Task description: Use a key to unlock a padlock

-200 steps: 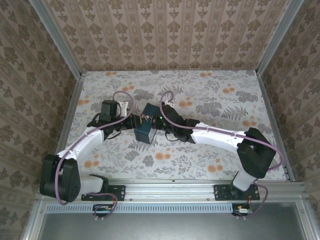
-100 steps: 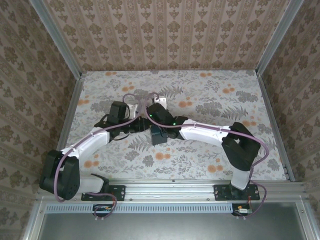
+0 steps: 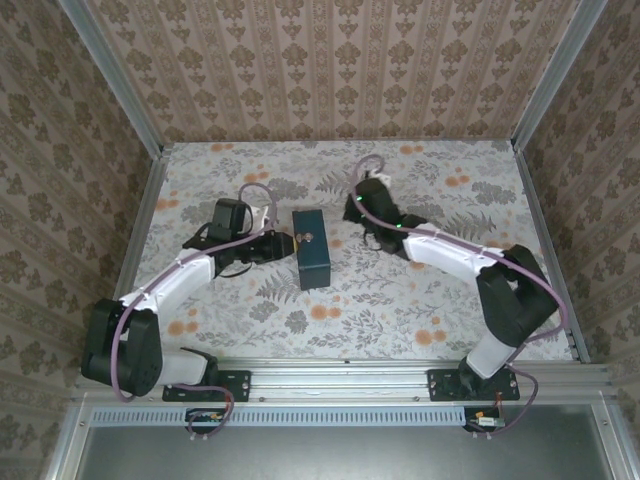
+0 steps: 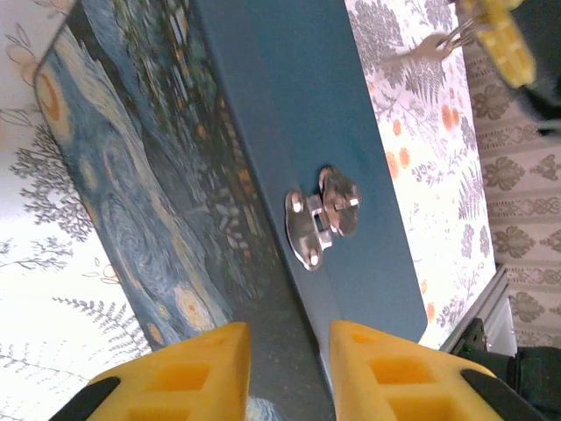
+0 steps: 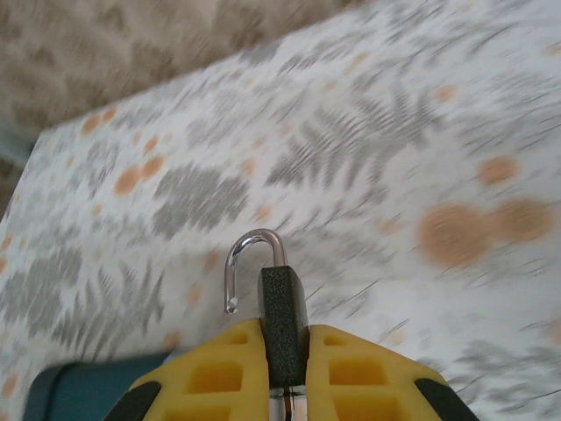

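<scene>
The unlocking step is judged done: the padlock [image 5: 282,303] is clamped in the right jaws, its shackle [image 5: 248,256] free at one end, over the tabletop [image 3: 420,310] right of the dark blue box [image 3: 312,250]. The key cannot be made out with certainty. The left jaws are narrowly parted beside the box, holding nothing. Next, a gentle set-down is probably required. The tabletop is floral-printed and enclosed by wallpapered walls [image 3: 330,70].
</scene>
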`<state>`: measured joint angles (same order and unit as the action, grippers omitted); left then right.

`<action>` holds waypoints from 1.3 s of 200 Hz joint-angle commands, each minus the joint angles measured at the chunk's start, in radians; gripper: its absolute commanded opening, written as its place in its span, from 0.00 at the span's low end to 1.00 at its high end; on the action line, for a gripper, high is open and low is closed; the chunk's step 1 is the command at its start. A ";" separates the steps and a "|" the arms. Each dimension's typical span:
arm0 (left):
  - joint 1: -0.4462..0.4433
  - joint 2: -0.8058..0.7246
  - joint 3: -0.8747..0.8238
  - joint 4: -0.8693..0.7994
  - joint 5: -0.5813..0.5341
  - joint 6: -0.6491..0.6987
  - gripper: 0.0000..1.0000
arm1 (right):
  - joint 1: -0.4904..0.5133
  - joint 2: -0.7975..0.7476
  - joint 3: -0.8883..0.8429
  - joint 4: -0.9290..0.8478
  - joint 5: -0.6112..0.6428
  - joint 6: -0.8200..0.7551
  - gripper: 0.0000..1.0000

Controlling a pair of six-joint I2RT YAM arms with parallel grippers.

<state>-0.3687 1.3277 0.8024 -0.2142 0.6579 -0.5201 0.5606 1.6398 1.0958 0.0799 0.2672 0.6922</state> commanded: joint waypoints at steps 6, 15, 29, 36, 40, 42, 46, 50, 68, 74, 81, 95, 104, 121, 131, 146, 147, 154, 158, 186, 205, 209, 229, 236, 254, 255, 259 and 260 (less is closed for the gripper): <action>0.010 0.010 0.061 -0.054 -0.007 0.028 0.37 | -0.106 -0.068 -0.075 0.018 -0.103 -0.005 0.01; 0.010 0.013 0.077 -0.053 -0.001 0.025 0.37 | -0.148 -0.054 -0.112 0.020 -0.158 -0.006 0.03; 0.010 0.017 0.101 -0.065 -0.002 0.030 0.37 | -0.199 -0.025 -0.177 0.059 -0.226 -0.005 0.07; 0.009 0.020 0.111 -0.075 -0.003 0.035 0.37 | -0.216 -0.012 -0.205 0.069 -0.236 -0.006 0.10; 0.010 0.020 0.116 -0.079 -0.004 0.039 0.37 | -0.225 -0.005 -0.221 0.078 -0.241 -0.011 0.11; 0.009 0.021 0.117 -0.083 -0.005 0.040 0.37 | -0.230 -0.002 -0.228 0.082 -0.244 -0.013 0.11; 0.008 0.021 0.119 -0.087 -0.008 0.041 0.37 | -0.238 0.004 -0.241 0.087 -0.244 -0.017 0.11; 0.008 0.019 0.121 -0.090 -0.009 0.042 0.37 | -0.245 0.009 -0.252 0.089 -0.246 -0.018 0.12; 0.008 0.020 0.121 -0.101 -0.009 0.052 0.37 | -0.281 0.034 -0.283 0.106 -0.284 -0.038 0.17; 0.008 0.021 0.121 -0.106 -0.037 0.055 0.37 | -0.290 0.041 -0.283 0.099 -0.301 -0.045 0.19; 0.008 0.020 0.121 -0.110 -0.046 0.059 0.38 | -0.302 0.046 -0.281 0.087 -0.329 -0.054 0.24; 0.008 0.019 0.119 -0.125 -0.061 0.063 0.38 | -0.309 0.023 -0.274 0.036 -0.343 -0.081 0.41; 0.002 0.016 0.111 -0.131 -0.076 0.064 0.38 | -0.307 -0.015 -0.274 -0.001 -0.327 -0.107 0.48; -0.016 0.016 0.096 -0.123 -0.086 0.059 0.38 | -0.291 -0.110 -0.280 -0.050 -0.294 -0.163 0.51; -0.030 0.022 0.089 -0.110 -0.084 0.049 0.38 | -0.253 -0.154 -0.279 -0.063 -0.281 -0.196 0.49; -0.049 0.035 0.083 -0.076 -0.071 0.024 0.38 | -0.188 -0.155 -0.309 0.037 -0.377 -0.186 0.40; -0.049 0.036 0.082 -0.074 -0.070 0.020 0.38 | -0.183 -0.150 -0.310 0.049 -0.389 -0.183 0.39; -0.056 0.043 0.077 -0.050 -0.064 0.003 0.38 | -0.156 -0.118 -0.320 0.115 -0.463 -0.152 0.33; -0.059 0.046 0.074 -0.037 -0.061 -0.007 0.38 | -0.143 -0.093 -0.324 0.161 -0.506 -0.129 0.29; -0.078 0.059 0.068 0.012 -0.056 -0.046 0.37 | -0.060 0.087 -0.333 0.454 -0.704 0.033 0.13; -0.080 0.065 0.062 0.025 -0.064 -0.063 0.37 | 0.003 0.156 -0.283 0.496 -0.739 0.054 0.09; -0.080 0.068 0.060 0.027 -0.063 -0.064 0.37 | 0.014 0.164 -0.269 0.490 -0.741 0.055 0.08; -0.079 0.075 0.054 0.037 -0.068 -0.066 0.36 | 0.060 0.212 -0.214 0.497 -0.743 0.066 0.07; -0.079 0.076 0.054 0.039 -0.069 -0.066 0.36 | 0.075 0.239 -0.192 0.505 -0.743 0.076 0.06; -0.060 0.064 0.070 0.015 -0.094 -0.059 0.33 | 0.108 0.314 -0.126 0.532 -0.746 0.110 0.05; -0.060 0.063 0.072 0.011 -0.098 -0.057 0.33 | 0.111 0.320 -0.121 0.534 -0.747 0.111 0.05; -0.056 0.057 0.079 -0.006 -0.112 -0.050 0.33 | 0.118 0.336 -0.103 0.538 -0.745 0.117 0.06; -0.055 0.055 0.081 -0.011 -0.116 -0.048 0.32 | 0.120 0.340 -0.099 0.538 -0.745 0.118 0.06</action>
<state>-0.4202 1.3880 0.8711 -0.1841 0.5488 -0.5674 0.6205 1.8980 0.8787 0.4866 -0.4122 0.7536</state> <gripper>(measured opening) 0.336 0.059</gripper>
